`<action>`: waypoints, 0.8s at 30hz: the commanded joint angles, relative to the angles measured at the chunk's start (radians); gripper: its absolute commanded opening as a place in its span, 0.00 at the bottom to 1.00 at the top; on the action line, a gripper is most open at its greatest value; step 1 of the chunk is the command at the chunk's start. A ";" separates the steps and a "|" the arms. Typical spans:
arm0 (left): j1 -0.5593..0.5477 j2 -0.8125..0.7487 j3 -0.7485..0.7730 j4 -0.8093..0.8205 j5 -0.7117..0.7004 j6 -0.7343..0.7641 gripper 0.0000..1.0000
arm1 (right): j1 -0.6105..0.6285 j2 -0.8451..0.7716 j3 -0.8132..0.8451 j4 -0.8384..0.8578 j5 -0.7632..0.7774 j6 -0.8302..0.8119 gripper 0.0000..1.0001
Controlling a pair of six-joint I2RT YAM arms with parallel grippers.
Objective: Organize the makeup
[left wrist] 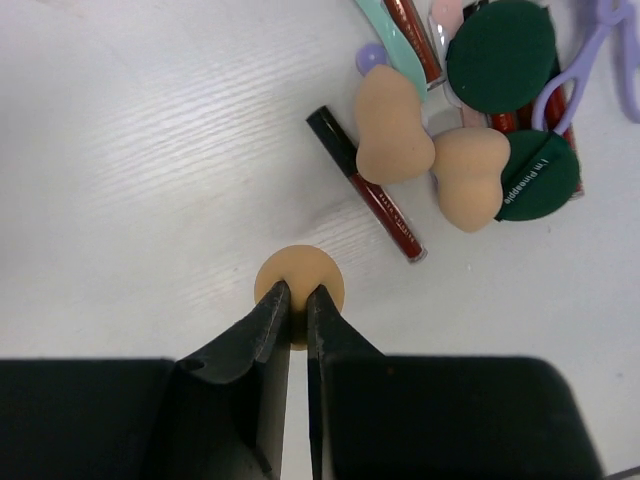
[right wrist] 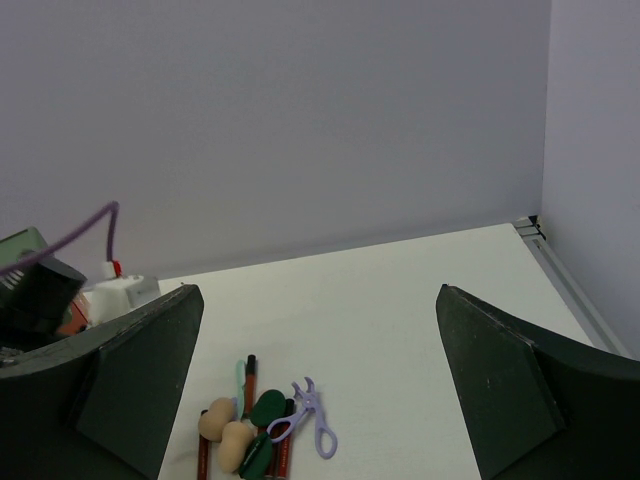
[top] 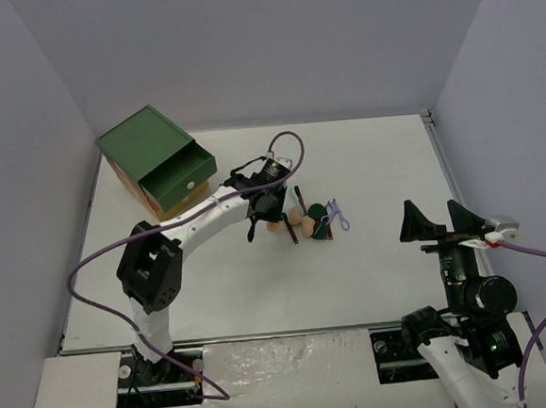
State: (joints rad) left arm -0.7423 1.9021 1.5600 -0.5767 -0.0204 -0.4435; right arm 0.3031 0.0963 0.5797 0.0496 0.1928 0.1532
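Observation:
My left gripper (left wrist: pixel 298 298) is shut on a tan egg-shaped sponge (left wrist: pixel 300 276), seen end-on just left of the makeup pile; it shows in the top view too (top: pixel 273 225). In the pile lie two more tan sponges (left wrist: pixel 392 125) (left wrist: pixel 470 178), several dark-red sticks (left wrist: pixel 368 186), two dark green round pieces (left wrist: pixel 500 55) (left wrist: pixel 540 175), a teal tool (left wrist: pixel 395 50) and a purple tool (left wrist: pixel 590 55). The pile also shows in the top view (top: pixel 314 221) and in the right wrist view (right wrist: pixel 262 425). My right gripper (top: pixel 446 221) is open and empty, far right of the pile.
A green-topped drawer box (top: pixel 156 161) stands at the back left with its top drawer pulled out. A purple cable (top: pixel 292 146) loops over the left arm. Grey walls close in the white table (top: pixel 373 272) on three sides.

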 commanded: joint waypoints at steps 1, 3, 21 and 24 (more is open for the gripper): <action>0.013 -0.203 0.137 -0.101 -0.167 0.044 0.00 | 0.010 0.024 0.002 0.096 -0.014 -0.007 1.00; 0.041 -0.265 0.199 -0.186 -0.258 0.066 0.00 | 0.010 0.023 0.000 0.096 -0.015 -0.006 1.00; 0.409 -0.084 0.538 -0.351 -0.227 0.260 0.11 | 0.011 0.020 0.002 0.095 -0.019 -0.006 1.00; 0.414 -0.049 0.565 -0.374 -0.215 0.264 0.19 | 0.011 0.019 0.000 0.094 -0.019 -0.005 1.00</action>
State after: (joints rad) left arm -0.3510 1.8356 2.0429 -0.8988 -0.2452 -0.2237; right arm 0.3038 0.0963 0.5797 0.0494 0.1903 0.1535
